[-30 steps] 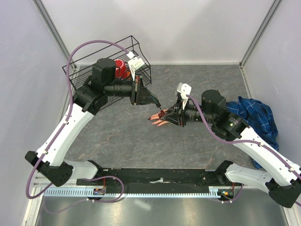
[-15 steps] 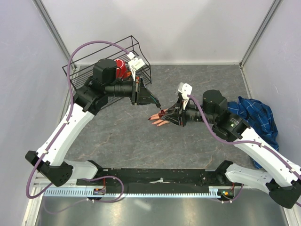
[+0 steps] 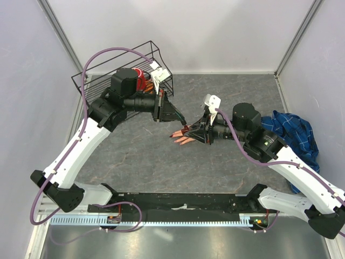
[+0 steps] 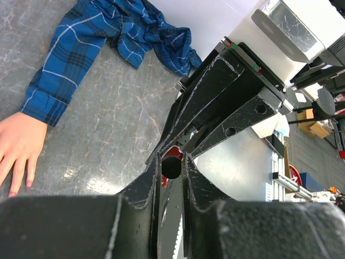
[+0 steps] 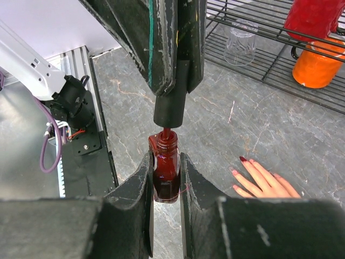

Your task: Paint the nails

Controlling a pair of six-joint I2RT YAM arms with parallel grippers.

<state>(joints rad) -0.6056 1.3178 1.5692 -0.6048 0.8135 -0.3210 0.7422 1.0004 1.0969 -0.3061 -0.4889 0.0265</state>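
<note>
Top: left gripper (image 3: pixel 183 123) and right gripper (image 3: pixel 190 131) meet tip to tip over the fake hand (image 3: pixel 182 138), which lies flat on the table (image 3: pixel 161 172) with its fingers pointing left. Wire basket (image 3: pixel 92 82) is far left and the plaid shirt (image 3: pixel 294 132) is bunched by the right arm; neither is in the path. Left wrist: jaws clamped on the black brush cap (image 4: pixel 171 167). The other arm's fingers fill the view ahead, hand off to the left. Right wrist: jaws clamped on the polish bottle (image 5: pixel 165 174), cap just above its neck, brush stem in the neck. Nails (image 5: pixel 242 159) are near the bottle, to its right: one dark red, the others pale pink. Glass (image 5: pixel 240 48) and orange cup (image 5: pixel 315 67) are in the basket, well apart. My read: the nails are tiny, hard and slick, so nothing to grip; brush tip only. The hand looks light and loose, and a side push would slide it. The open glass bottle is a spill risk.
</note>
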